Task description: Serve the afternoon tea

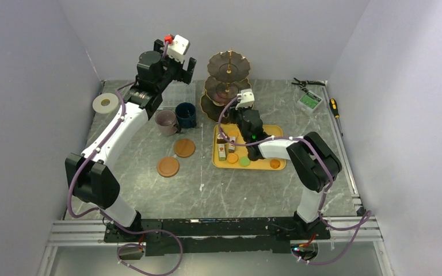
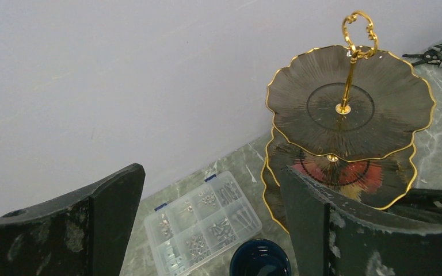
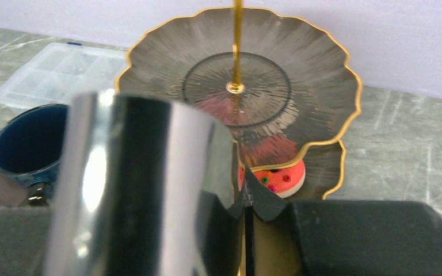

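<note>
One donut [image 3: 276,175] sat on the stand's [image 3: 322,86] lower tier. Cakes [image 1: 224,148] and macarons [image 1: 239,160] lay on the tray [image 1: 265,131], mugs [image 1: 166,122] beside coasters [image 1: 184,148]. My right gripper [image 3: 172,230] clamped a shiny tool [image 3: 138,172]; my left gripper [image 2: 213,224] gaped, empty.

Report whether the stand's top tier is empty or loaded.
Empty. The top tier shows only bare dark plate around its gold post; a pink donut sits on a lower tier.

One mauve mug [image 1: 166,122], one navy mug [image 1: 185,114], two brown coasters [image 1: 184,148], one three-tier stand [image 1: 228,80], two orange macarons [image 1: 232,157], one green macaron [image 1: 244,161].
</note>
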Action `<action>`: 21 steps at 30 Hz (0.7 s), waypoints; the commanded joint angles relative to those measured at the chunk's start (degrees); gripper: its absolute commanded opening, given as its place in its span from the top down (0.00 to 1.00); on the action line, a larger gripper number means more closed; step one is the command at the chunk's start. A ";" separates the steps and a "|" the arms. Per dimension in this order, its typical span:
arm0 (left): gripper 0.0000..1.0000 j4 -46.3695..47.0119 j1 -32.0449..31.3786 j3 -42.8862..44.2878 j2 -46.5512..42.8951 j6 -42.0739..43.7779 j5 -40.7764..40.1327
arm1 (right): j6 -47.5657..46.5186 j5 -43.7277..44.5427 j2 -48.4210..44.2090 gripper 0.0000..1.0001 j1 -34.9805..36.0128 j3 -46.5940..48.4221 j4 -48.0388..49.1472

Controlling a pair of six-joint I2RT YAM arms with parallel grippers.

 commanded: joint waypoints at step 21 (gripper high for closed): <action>0.07 0.31 0.32 -0.27 -3.53 -1.91 1.55 | -1.15 2.21 -9.82 0.27 -3.48 -5.08 0.15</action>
